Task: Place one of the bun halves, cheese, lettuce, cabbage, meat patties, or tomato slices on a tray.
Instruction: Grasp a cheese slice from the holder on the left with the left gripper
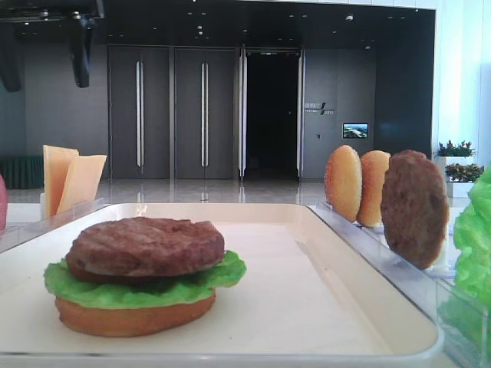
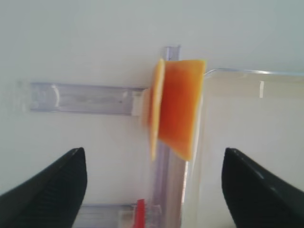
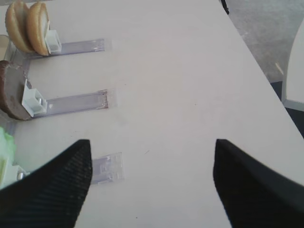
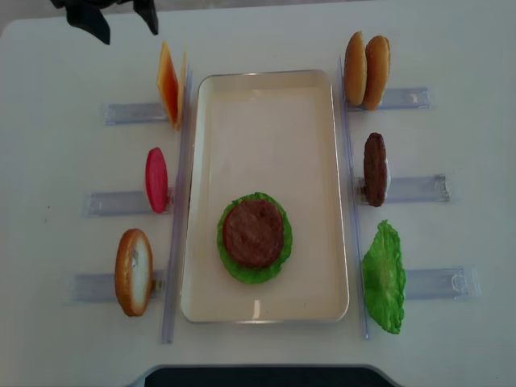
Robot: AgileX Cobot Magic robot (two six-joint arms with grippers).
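A: What is on the tray point(image 4: 318, 121) right now?

B: One stack, toward its near end: a bun half point(image 1: 134, 316) at the bottom, a lettuce point(image 1: 146, 282) leaf on that, and a meat patty point(image 4: 253, 234) on top. The far part of the tray is bare.

A: And the clear holders point(image 4: 407, 189) beside the tray?

B: On the tray's left side, the far holder has two cheese point(image 4: 169, 84) slices standing on edge, leaning on each other. The middle one holds a red tomato slice point(image 4: 156, 179), the near one an upright bun point(image 4: 134, 272). On the tray's right side, two buns point(image 4: 367, 70) stand together in the far holder, a second patty point(image 4: 375, 168) stands in the middle one, and a second lettuce leaf point(image 4: 384, 278) sits at the near one.

A: The left gripper point(image 2: 152, 190)?

B: Hanging above the cheese, just outside the tray's far left corner, jaws spread wide with nothing between them. The wrist view looks straight down on the slices.

A: The right gripper point(image 3: 152, 183)?

B: Spread wide too, holding nothing, over bare table to the right of the tray, out past the ends of the holders.
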